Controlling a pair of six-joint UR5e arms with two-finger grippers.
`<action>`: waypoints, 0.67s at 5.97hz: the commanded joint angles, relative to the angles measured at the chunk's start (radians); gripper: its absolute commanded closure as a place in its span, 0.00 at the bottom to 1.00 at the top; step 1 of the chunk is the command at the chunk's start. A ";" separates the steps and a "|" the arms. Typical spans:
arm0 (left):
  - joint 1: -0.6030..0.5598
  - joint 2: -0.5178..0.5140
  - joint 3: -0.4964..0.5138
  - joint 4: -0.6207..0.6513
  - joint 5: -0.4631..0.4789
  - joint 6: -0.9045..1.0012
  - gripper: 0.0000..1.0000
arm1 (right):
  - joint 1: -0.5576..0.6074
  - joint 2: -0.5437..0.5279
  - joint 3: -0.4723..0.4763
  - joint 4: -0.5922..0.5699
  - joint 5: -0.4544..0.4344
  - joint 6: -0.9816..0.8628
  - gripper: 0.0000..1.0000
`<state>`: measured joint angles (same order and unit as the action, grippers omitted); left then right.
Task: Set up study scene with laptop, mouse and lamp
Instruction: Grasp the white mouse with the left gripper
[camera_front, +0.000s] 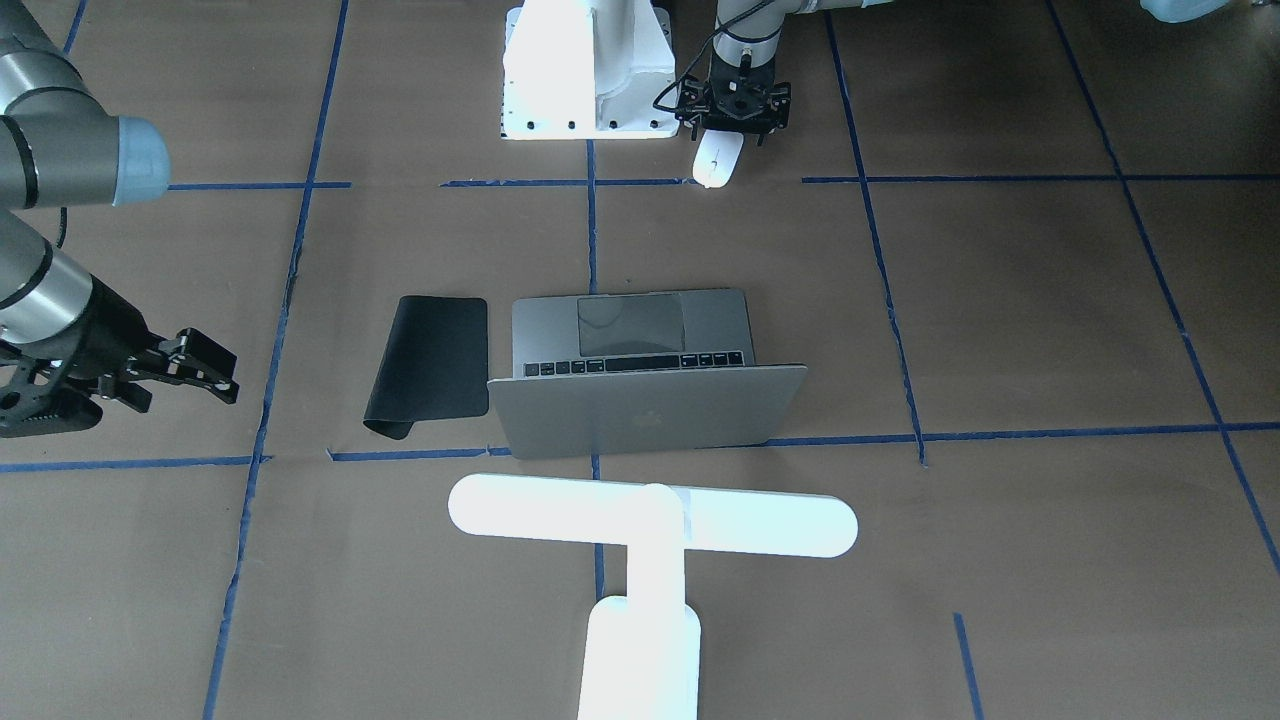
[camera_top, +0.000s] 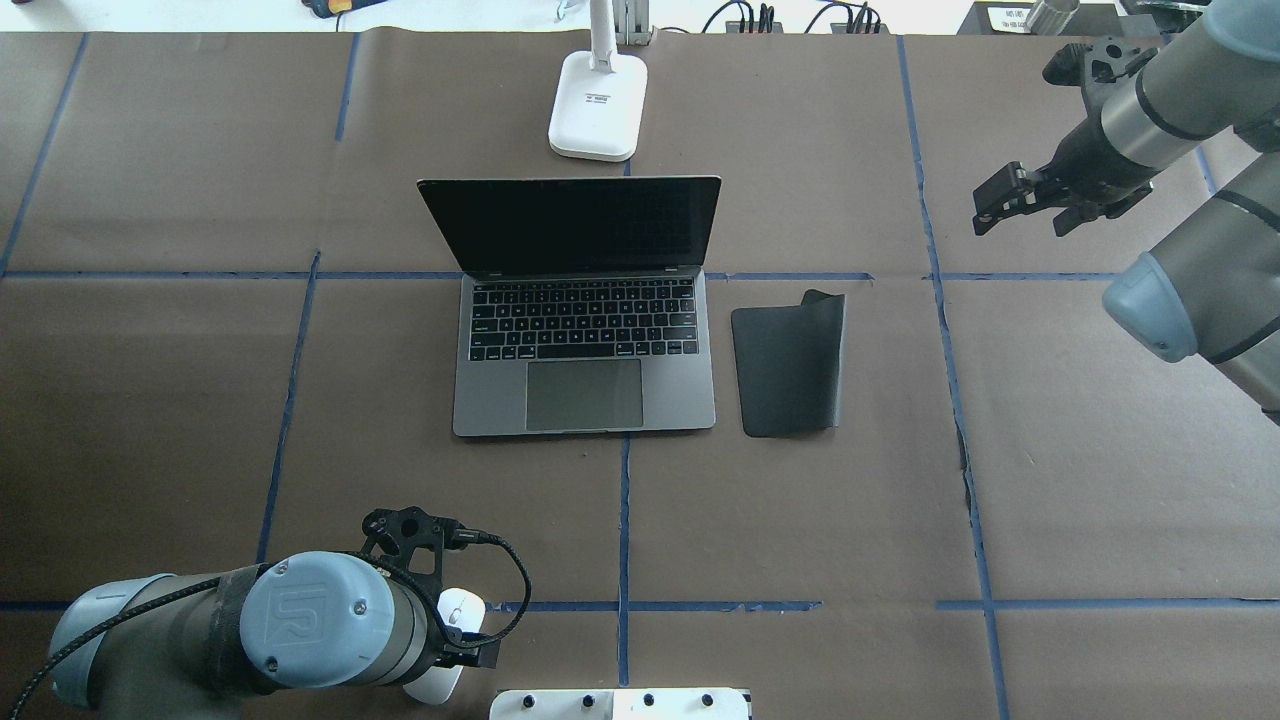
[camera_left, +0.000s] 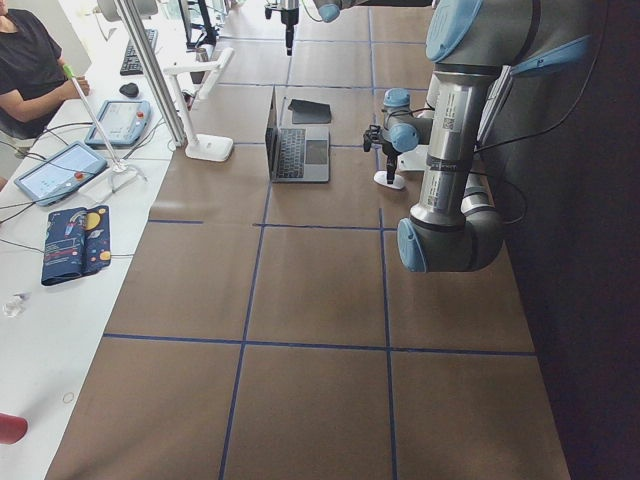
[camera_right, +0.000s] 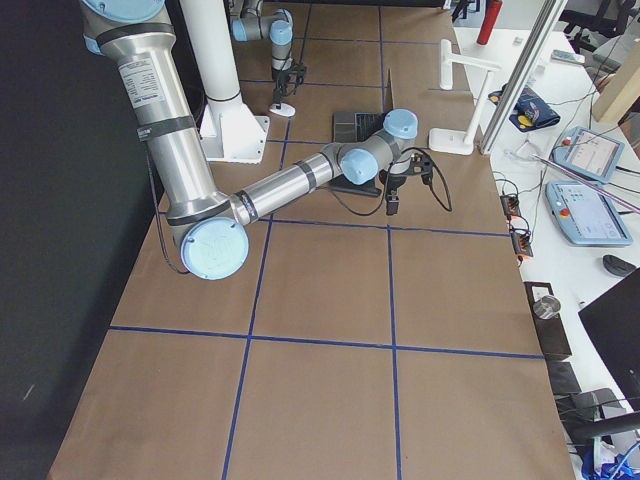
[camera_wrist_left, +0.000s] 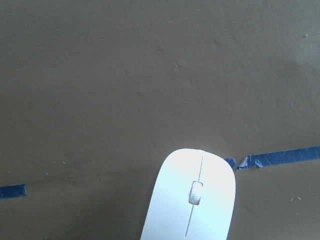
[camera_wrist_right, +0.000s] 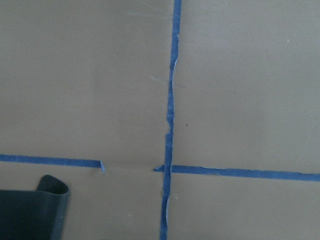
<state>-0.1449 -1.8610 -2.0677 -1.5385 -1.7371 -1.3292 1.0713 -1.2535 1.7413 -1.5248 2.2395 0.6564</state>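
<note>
The silver-grey laptop (camera_top: 585, 345) stands open in the middle of the table, its lid (camera_front: 650, 410) towards the lamp (camera_front: 650, 525). The white lamp stands upright behind the laptop (camera_top: 598, 105). The white mouse (camera_front: 718, 160) lies on a blue tape line near the robot's base, and it also shows in the left wrist view (camera_wrist_left: 192, 197). My left gripper (camera_front: 735, 110) points down right over the mouse's near end, open and empty. My right gripper (camera_top: 988, 208) hovers above the table at the far right, open and empty.
A black mat (camera_top: 790, 370) lies right of the laptop with one far corner curled up, also in the right wrist view (camera_wrist_right: 30, 210). The white bolted pedestal (camera_front: 585, 70) stands beside the mouse. Blue tape lines cross the brown table paper.
</note>
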 joint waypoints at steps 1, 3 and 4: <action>0.001 -0.003 0.018 0.000 0.008 -0.001 0.00 | 0.045 -0.003 0.058 -0.162 0.000 -0.156 0.00; 0.001 -0.006 0.069 -0.056 0.008 -0.001 0.00 | 0.044 -0.003 0.055 -0.163 -0.001 -0.155 0.00; 0.001 -0.006 0.087 -0.099 0.008 -0.001 0.00 | 0.042 -0.001 0.052 -0.164 -0.003 -0.155 0.00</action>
<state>-0.1442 -1.8665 -2.0014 -1.5994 -1.7289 -1.3297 1.1143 -1.2555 1.7953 -1.6869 2.2380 0.5027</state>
